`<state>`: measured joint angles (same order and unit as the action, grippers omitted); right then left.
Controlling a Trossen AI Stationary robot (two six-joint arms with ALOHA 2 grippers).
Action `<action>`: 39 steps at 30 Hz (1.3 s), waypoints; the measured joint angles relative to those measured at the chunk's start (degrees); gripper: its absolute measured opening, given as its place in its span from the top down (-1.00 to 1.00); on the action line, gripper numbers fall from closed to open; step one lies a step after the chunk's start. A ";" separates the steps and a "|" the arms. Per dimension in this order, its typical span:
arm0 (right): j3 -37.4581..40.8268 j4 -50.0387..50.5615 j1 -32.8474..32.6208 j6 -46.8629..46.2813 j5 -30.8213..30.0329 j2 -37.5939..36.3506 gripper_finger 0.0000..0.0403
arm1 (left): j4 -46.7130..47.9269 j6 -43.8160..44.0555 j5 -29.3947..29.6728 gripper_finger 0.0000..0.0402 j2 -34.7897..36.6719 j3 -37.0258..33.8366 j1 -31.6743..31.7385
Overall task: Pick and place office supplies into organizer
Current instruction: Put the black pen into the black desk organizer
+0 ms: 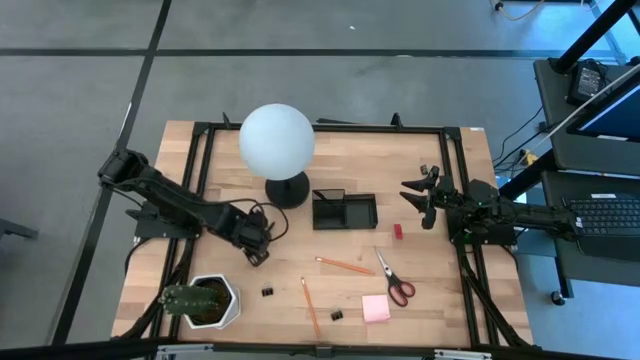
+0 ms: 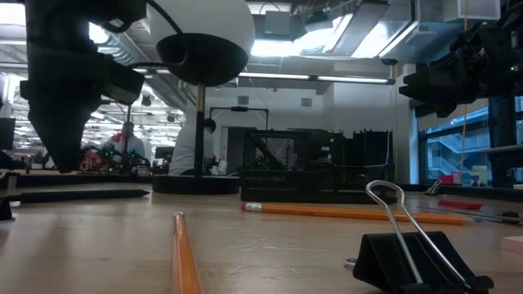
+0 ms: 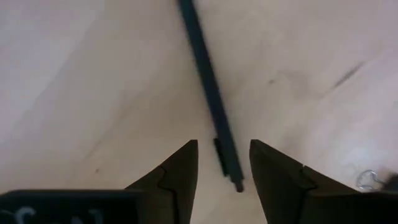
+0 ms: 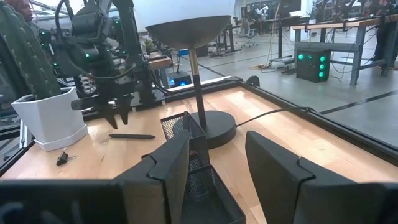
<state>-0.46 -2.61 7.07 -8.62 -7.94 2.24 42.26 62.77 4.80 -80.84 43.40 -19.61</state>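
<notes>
My left gripper (image 3: 224,165) hovers over the black pen (image 3: 208,87), fingers spread, pen's end lying between the tips. Pen lies flat on the table (image 1: 440,305), left of the lamp (image 1: 277,140). Looks light, stiff and slick; I'd pinch across the barrel near its middle so it doesn't pivot. Farther off, the organizer (image 1: 344,210) sits mid-table. Right gripper (image 1: 420,195) waits beyond it, fingers also spread, holding nothing.
</notes>
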 joint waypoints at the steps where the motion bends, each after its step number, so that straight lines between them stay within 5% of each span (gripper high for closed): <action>1: -0.01 -0.02 -0.02 0.04 0.00 0.00 0.20 | -0.50 -0.29 -0.02 0.27 0.00 0.00 -0.27; 19: 0.00 -0.02 -0.01 0.34 0.00 0.00 0.20 | -1.34 8.95 0.20 0.13 -0.09 -0.04 -3.24; 27: -0.01 0.00 0.00 0.32 -0.02 0.00 0.20 | -1.13 9.00 -0.11 0.13 -5.52 -0.09 -3.24; 33: 0.01 -0.01 -0.02 0.26 0.00 0.00 0.20 | -0.98 11.12 -5.64 0.13 -10.07 0.22 -3.26; 39: 0.01 -0.02 -0.02 0.32 0.00 0.00 0.20 | -1.04 11.54 -3.16 0.14 -10.76 0.31 -3.82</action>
<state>-0.45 -2.63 7.05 -8.30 -7.94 2.24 41.22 74.30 1.64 -91.59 43.70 -23.43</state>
